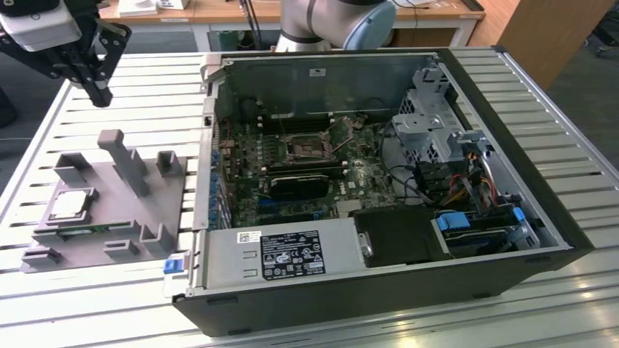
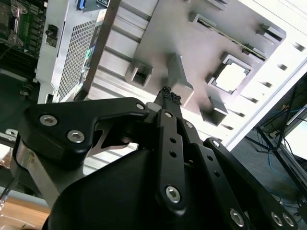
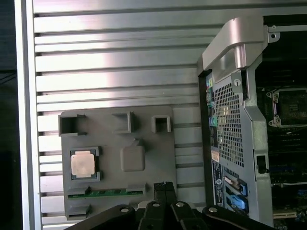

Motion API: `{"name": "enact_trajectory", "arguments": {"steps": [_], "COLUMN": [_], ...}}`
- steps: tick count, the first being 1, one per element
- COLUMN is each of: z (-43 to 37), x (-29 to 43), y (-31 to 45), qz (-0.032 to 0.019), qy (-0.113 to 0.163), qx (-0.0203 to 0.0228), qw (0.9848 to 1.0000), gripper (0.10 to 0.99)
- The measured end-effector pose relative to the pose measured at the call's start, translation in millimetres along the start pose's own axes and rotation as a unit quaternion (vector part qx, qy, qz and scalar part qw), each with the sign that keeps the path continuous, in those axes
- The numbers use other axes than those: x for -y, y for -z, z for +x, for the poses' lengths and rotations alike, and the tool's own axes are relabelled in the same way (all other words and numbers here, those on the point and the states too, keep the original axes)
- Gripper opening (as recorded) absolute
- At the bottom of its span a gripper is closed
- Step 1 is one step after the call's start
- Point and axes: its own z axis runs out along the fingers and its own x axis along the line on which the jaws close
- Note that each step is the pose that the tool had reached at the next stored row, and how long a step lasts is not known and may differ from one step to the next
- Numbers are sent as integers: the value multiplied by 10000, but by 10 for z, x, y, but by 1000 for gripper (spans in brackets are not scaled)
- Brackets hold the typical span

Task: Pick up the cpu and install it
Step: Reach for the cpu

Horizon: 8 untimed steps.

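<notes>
A grey fixture [image 1: 124, 190] sits on the slatted metal table [image 1: 145, 87] towards the exterior view's left. The cpu [image 1: 71, 206] lies flat in a square pocket on that fixture's left part, silvery top up; both wrist views show it seated there too [image 3: 83, 163] [image 2: 231, 76]. Just beside the cpu, along the fixture's near edge, a thin green strip [image 3: 108, 192] rests in a slot; it looks like a memory stick, though I can't be sure. The gripper [image 1: 97, 94] hangs high above the fixture, well apart from the cpu, its fingertips [image 3: 164, 186] pressed together and grasping nothing. To the fixture's right lies the open computer case [image 1: 320, 76], clearly apart from the fixture's right edge. Farther right of the fixture, inside the case, the motherboard's socket [image 1: 309, 147] is open and bare, with the power supply [image 1: 280, 254] nearer the camera.
</notes>
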Motion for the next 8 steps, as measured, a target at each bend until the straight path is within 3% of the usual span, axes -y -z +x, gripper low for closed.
{"name": "enact_trajectory", "arguments": {"steps": [8], "z": [131], "x": [10], "y": [-1], "qz": [0], "qy": [0], "qx": [-4], "qw": [10000], "gripper": [106]}}
